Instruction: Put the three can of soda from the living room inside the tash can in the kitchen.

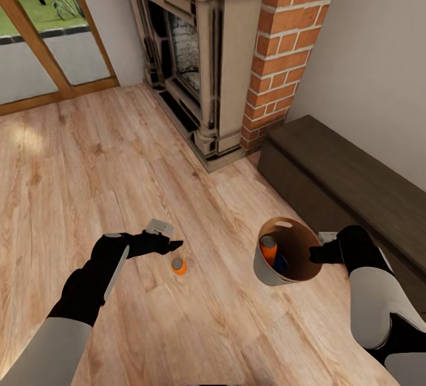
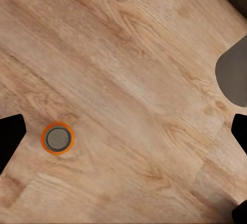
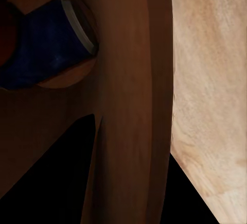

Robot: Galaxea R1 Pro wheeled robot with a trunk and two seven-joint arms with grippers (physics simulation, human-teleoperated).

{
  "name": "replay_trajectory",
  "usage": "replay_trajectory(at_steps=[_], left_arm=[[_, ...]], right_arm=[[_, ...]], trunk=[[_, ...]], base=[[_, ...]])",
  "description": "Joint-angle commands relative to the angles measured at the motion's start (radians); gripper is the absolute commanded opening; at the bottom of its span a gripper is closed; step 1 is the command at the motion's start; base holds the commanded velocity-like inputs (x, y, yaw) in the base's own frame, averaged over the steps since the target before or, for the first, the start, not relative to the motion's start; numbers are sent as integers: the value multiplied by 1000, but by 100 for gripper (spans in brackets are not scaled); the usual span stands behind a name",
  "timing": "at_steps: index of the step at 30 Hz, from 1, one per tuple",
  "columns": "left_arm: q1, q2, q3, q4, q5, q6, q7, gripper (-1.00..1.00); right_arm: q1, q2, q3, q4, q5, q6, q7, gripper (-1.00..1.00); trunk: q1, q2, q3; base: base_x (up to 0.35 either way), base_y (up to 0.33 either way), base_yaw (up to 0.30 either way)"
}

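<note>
Blue can (image 3: pixel 41 44) half hidden inside bin (image 1: pixel 263 270); right gripper (image 1: pixel 316 254) fingertips masked by rim

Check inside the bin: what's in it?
Inside the bin: one orange can and a dark blue can, both leaning. The bin's near wall hides the bottom. Another orange can stands on the floor.

Both arms wear pale grey forearm shells, glossy black wrist housings and a black two-fingered tool (image 1: pixel 177 245) each.
</note>
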Motion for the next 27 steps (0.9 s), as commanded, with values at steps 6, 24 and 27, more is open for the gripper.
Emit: replay_trajectory(at_steps=[6,24,27], left_arm=[[0,0,0,0,0,0,0,100],[-1,-10,-3,33,-15,0,26,100],[-1,-21,-3,74,-14,0,86,100]], right_arm=[[0,0,0,0,-17,8,1,-100],[-4,-1,14,1,-12,56,10,-100],[-10,-3,41,1,-8,118,15,-100]], trunk=[[0,0,0],[0,0,0],[0,0,0]], base=[[323,148,-59],[124,21,-5],[2,0,0]])
